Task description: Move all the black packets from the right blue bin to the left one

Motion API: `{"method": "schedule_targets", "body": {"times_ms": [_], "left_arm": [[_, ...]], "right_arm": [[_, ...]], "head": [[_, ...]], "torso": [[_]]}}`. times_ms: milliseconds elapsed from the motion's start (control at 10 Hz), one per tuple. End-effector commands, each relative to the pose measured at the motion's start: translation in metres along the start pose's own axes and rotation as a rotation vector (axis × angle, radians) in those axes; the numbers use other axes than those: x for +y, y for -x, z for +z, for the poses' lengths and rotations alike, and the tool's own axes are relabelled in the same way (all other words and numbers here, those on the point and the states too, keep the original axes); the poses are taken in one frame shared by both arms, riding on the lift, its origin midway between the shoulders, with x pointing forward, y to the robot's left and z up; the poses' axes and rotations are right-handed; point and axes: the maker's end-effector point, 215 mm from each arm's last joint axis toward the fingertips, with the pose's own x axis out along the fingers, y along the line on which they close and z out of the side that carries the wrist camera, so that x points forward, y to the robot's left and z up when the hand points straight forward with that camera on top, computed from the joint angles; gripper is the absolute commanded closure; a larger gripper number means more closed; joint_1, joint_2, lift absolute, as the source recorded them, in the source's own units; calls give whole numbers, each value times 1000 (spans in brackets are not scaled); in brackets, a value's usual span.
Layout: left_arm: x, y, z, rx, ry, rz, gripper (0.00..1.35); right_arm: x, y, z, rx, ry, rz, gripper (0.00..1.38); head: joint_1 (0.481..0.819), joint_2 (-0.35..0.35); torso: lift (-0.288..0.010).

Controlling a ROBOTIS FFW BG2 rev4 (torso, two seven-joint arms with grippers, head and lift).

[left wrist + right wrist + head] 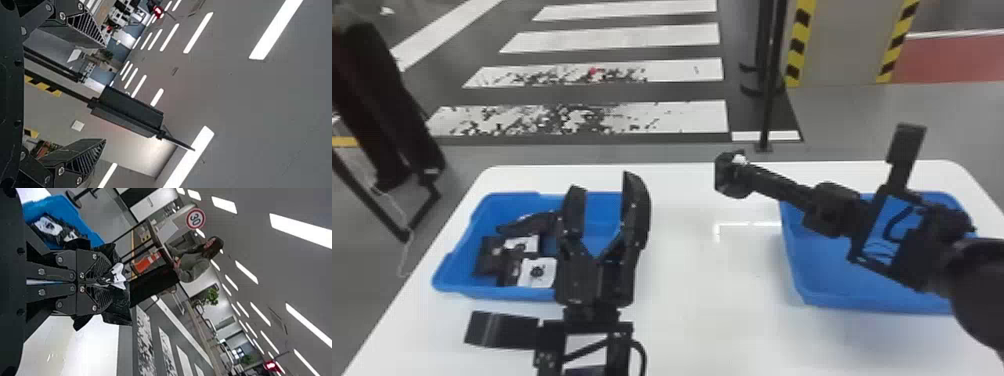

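In the head view my right gripper (749,172) is between the two blue bins, shut on a black packet (728,176) held above the table. The right wrist view shows the same gripper (96,282) closed on the black packet (119,305), which has a white label. My left gripper (602,200) points up at the right part of the left blue bin (492,296), its fingers apart; in the left wrist view that gripper (103,94) holds nothing. Several black packets (489,257) with white labels lie in the left bin. Part of the right blue bin (832,280) is hidden by my right arm.
Both bins stand on a white table (702,300), with bare tabletop between them. Beyond the table's back edge stands a black post (769,100). A person's legs show at the far left, behind the table.
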Motion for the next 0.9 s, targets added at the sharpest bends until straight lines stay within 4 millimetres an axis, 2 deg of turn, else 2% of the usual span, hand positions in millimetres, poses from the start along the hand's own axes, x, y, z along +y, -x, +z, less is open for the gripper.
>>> {"method": "schedule_targets", "body": {"times_ms": [0,100,300,500,700,800], "left_arm": [[-14,0,-12,32,19,-25,211],[-15,2,-16,44,19,-27,211],[-22,4,-28,81,24,-40,211],[-27,8,-36,104,36,-46,211],[-37,12,-43,121,55,-63,211],[-36,12,-44,124,59,-59,211]], "right_arm": [[33,-23,-16,31,-35,93,1210],[51,-33,-26,51,-49,138,1210],[75,-44,-41,75,-75,191,1210],[86,-50,-40,79,-69,218,1210],[97,-53,-28,41,-74,252,1210],[100,-53,-26,39,-72,258,1210]], "head": [[672,137],[678,156],[686,187],[695,204],[695,206],[695,203]], "torso": [[-168],[-168],[-168],[-168],[-168],[-168]]}}
